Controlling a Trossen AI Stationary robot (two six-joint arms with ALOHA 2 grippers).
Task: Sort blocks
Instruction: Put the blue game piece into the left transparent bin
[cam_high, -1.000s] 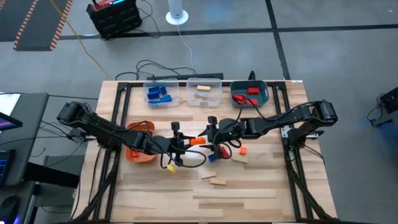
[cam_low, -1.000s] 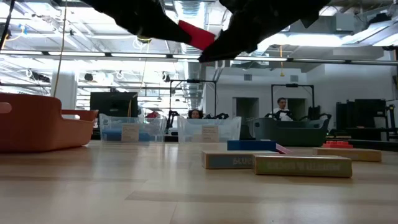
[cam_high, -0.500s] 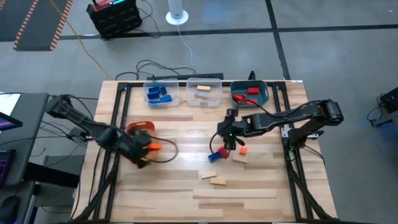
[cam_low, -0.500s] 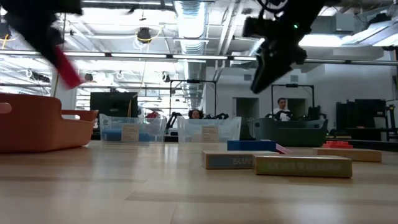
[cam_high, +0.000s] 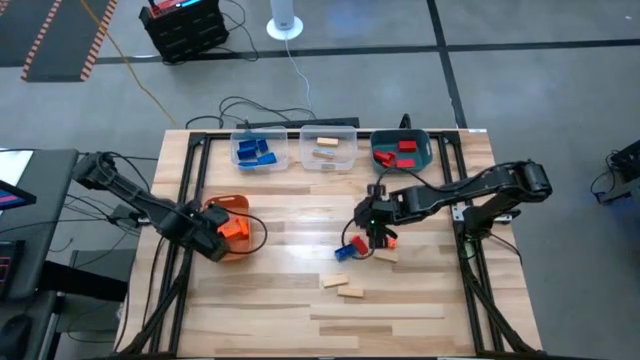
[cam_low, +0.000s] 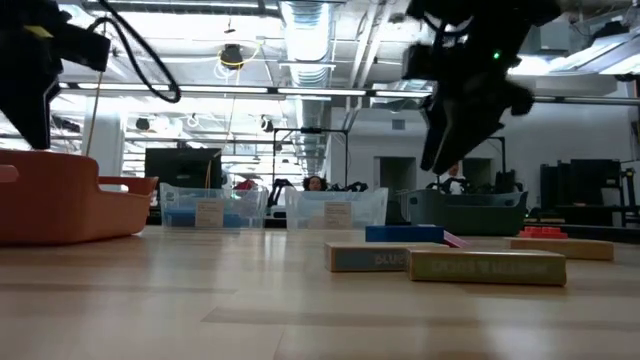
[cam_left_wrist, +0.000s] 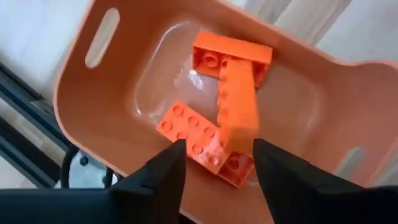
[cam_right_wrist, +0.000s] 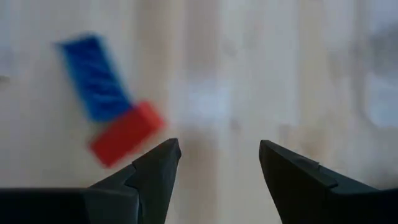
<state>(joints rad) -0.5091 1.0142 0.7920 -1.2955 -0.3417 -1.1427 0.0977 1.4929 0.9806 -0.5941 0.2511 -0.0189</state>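
Left gripper (cam_left_wrist: 214, 165) hovering over the orange bin (cam_high: 232, 202) at the table's left edge, fingers (cam_left_wrist: 163, 177) standing apart with nothing clamped; in the left wrist view, a long orange brick (cam_left_wrist: 237, 99) appearing blurred just beyond the fingertips, above two flat orange bricks (cam_left_wrist: 194, 132) lying on the bin floor, whether resting on them or in the air being impossible to tell. Right gripper (cam_high: 380, 224) hanging above the table's middle-right, fingers (cam_right_wrist: 152, 171) parted and empty, pointing down at a blue block (cam_right_wrist: 93, 78) touching end-to-side with a red block (cam_right_wrist: 126, 133) on the bare wood. Seen from above, the same blue block (cam_high: 344, 251) and red block (cam_high: 358, 243) lying just beside the gripper, with a tan block (cam_high: 386, 255) close by and two further tan blocks (cam_high: 343, 286) nearer the front edge, well apart from the bins. Along the far edge, standing in a row: a clear bin (cam_high: 243, 136) holding blue blocks (cam_high: 256, 151), a second clear bin (cam_high: 345, 135) holding tan blocks (cam_high: 324, 147), and a teal bin (cam_high: 426, 148) holding red blocks (cam_high: 400, 147). In the low view, tan blocks (cam_low: 486, 266) lying flat in the foreground, people showing faintly in the room beyond.
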